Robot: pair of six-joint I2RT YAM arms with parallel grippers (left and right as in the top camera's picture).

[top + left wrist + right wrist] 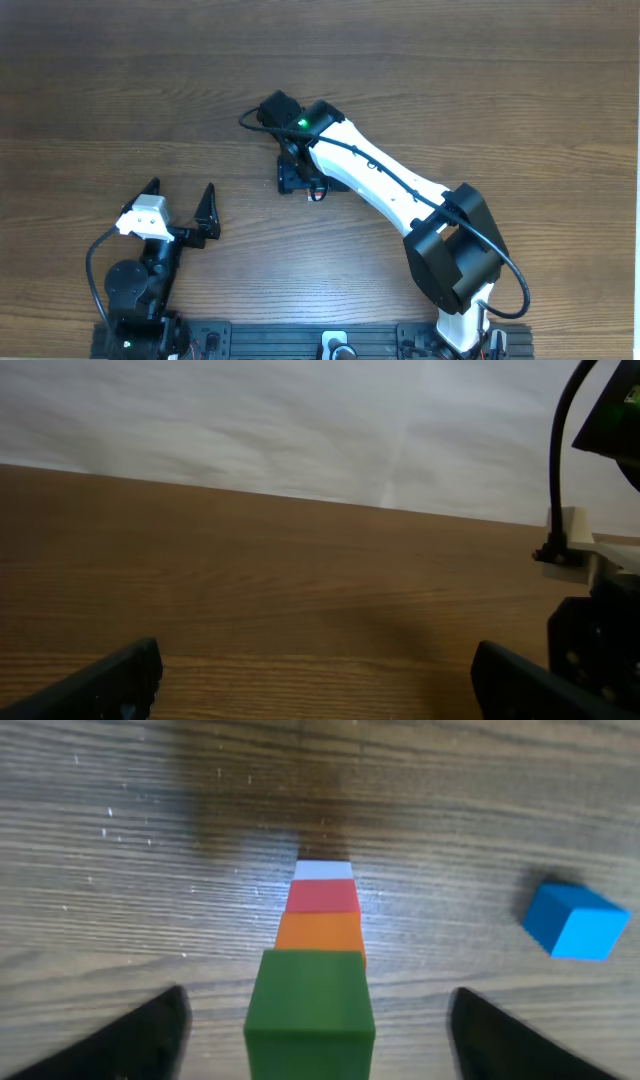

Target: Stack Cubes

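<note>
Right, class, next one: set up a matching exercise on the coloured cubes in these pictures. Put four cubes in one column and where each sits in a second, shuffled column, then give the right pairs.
Column one
1. green cube
2. orange cube
3. white cube
4. blue cube

Column two
A. alone on the table, apart from the stack
B. top of the stack
C. bottom of the stack
D. directly under the top cube

Pairs: 1-B, 2-D, 3-C, 4-A
</note>
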